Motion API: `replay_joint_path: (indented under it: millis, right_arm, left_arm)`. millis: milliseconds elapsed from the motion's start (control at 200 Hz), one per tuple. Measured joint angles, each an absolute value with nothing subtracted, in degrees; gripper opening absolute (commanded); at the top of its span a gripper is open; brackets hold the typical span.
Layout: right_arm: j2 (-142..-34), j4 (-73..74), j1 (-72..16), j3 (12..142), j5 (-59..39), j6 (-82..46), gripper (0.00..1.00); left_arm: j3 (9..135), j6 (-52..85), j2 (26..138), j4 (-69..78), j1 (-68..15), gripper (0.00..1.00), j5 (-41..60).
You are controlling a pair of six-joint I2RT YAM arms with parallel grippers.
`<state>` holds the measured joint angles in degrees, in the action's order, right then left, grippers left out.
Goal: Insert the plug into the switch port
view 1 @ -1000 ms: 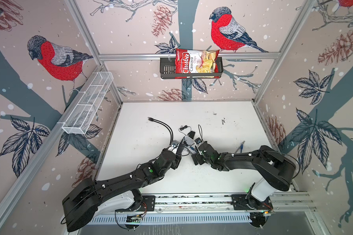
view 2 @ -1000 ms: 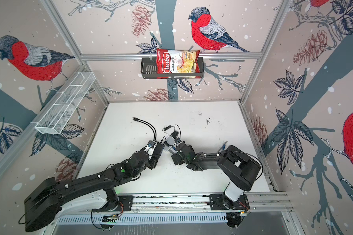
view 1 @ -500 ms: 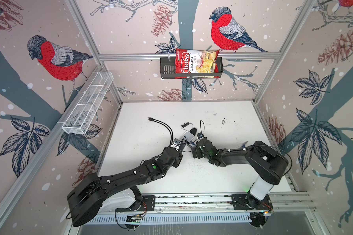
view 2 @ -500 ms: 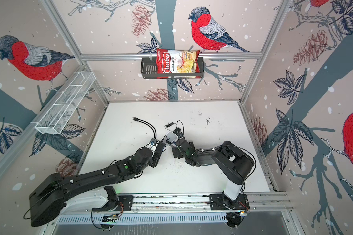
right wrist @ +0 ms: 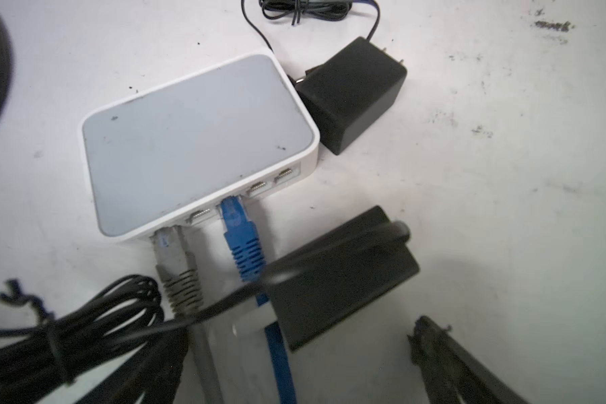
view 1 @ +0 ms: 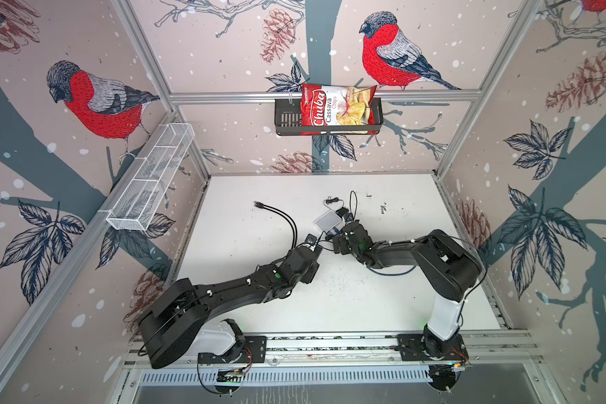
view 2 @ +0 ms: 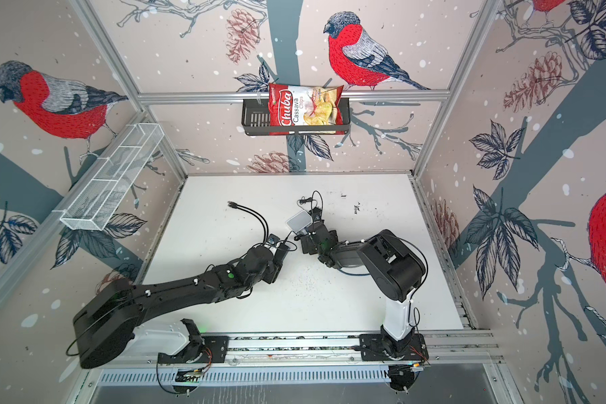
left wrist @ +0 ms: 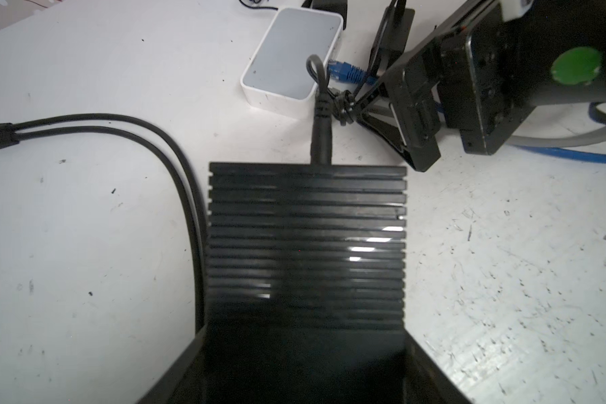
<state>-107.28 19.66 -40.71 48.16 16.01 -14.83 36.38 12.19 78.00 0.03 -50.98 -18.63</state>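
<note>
The job looks done: the blue plug (right wrist: 237, 224) sits in the switch (right wrist: 196, 140) just ahead of the right gripper (view 1: 342, 232), jaws wide and empty, while the left gripper (view 1: 314, 246) clamps one ribbed black block (left wrist: 307, 245); of five ports (right wrist: 258, 187), two hold plugs, this one and a grey plug (right wrist: 170, 245), and three are empty, leaving only withdrawal.

bird-print walls (view 1: 224, 45) ring a white table (view 1: 242, 245); well beyond the left gripper (view 1: 312, 246) a black basket (view 1: 284, 119) holds a chips bag (view 1: 333, 108), a mesh shelf (view 1: 147, 182) to that gripper's left.
</note>
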Motion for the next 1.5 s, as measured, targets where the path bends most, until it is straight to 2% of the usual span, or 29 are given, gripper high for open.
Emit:
replay_joint_path:
  millis: [430, 760, 981, 1176, 1341, 1496]
  right_arm:
    - [-105.5, 18.7, -35.8, 47.3, 12.7, -12.1, 0.99]
    - [-103.1, 15.8, -34.2, 46.6, 8.3, -11.7, 0.99]
    - [-100.9, 15.5, -33.6, 45.9, 6.9, -11.7, 0.99]
    - [-97.3, 15.3, -32.6, 45.0, 6.1, -11.9, 1.0]
    - [-95.1, 15.2, -32.3, 44.5, 6.0, -12.0, 0.99]
    - [-93.6, 15.0, -32.2, 43.7, 6.0, -12.2, 1.0]
  left_arm:
    - [47.9, 9.2, 93.5, -7.6, -48.9, 0.36, -15.4]
    - [52.3, 6.1, 100.3, -6.8, -46.8, 0.44, -14.2]
    - [53.9, 5.4, 102.3, -5.0, -45.6, 0.57, -13.5]
    - [54.2, 4.6, 102.7, -4.5, -44.5, 0.74, -12.7]
    - [54.0, 4.5, 102.6, -3.8, -44.1, 0.95, -13.7]
    - [53.8, 4.5, 102.2, -3.5, -44.1, 0.96, -14.6]
